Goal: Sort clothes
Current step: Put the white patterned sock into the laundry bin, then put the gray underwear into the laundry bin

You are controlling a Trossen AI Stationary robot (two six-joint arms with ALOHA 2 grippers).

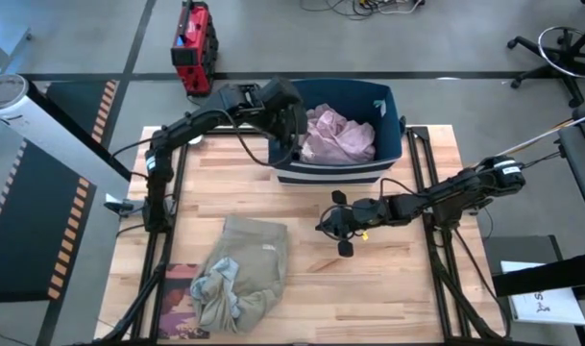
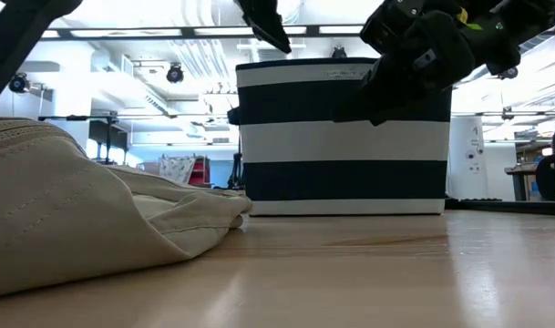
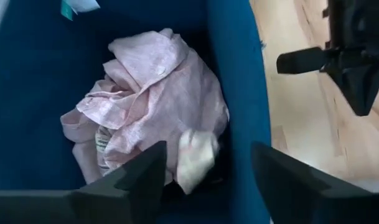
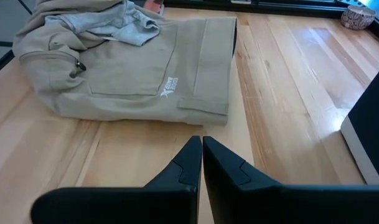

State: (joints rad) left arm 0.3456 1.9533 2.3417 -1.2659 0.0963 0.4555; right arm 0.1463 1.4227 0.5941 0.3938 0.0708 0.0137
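- My left gripper hangs over the navy bin, fingers spread apart and holding nothing.
- Directly beneath it, the lilac-pink garment lies crumpled inside the bin.
- My right gripper hovers over the bare table, clenched shut and empty.
- Farther off, the khaki-beige garment lies on the wood, with the grey-green garment resting on it.

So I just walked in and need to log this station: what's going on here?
The robot is sorting clothes into a navy bin. The left gripper hovers open over the bin, above a pink garment lying inside. The right gripper waits shut above the table. A khaki-beige garment with a grey-green one on it remains on the table.
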